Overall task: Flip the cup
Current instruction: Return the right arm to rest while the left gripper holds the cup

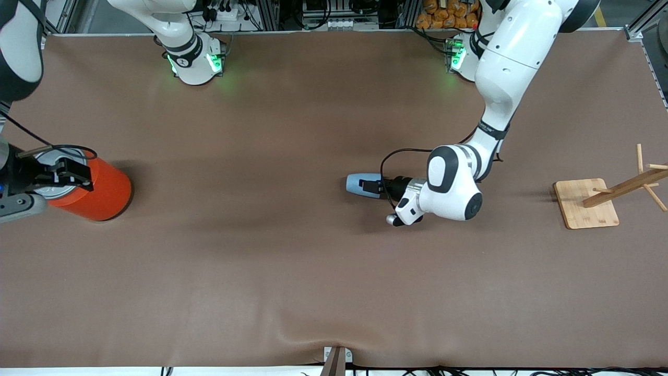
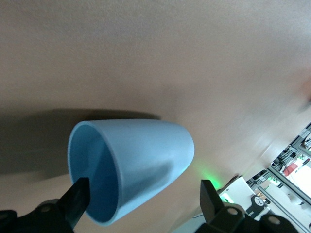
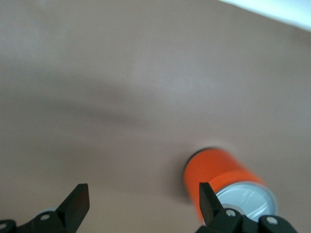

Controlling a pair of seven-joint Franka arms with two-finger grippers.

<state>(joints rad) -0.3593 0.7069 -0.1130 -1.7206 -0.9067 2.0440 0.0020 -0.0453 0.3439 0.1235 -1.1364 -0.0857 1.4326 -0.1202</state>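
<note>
From the front view I have the left gripper (image 1: 371, 186) low at mid-table, wrist tilted about halfway to level, reaching sideways at the light-blue cup (image 1: 361, 185). The cup is on its side, about midway between the arms' ends of the brown table (image 1: 271, 271), its narrow base pointing toward the right arm's end. I judge the tilted wrist is there so a roll can bring the cup upright. Toward the left arm's end sits a wooden peg stand (image 1: 587, 202), well apart. At the right arm's end, the right gripper (image 1: 62, 175) is moving high above the table near the orange can (image 1: 94, 193).

In the left wrist view, the cup (image 2: 141, 162) lies in the lower left of the frame, mouth facing the camera. Both fingers (image 2: 77, 196) are outside the cup with a gap showing, so they stand apart, not yet pinching.

In the right wrist view, the fingers (image 3: 75, 204) are spread wide, holding nothing, with the can (image 3: 218, 177) standing upright below.
</note>
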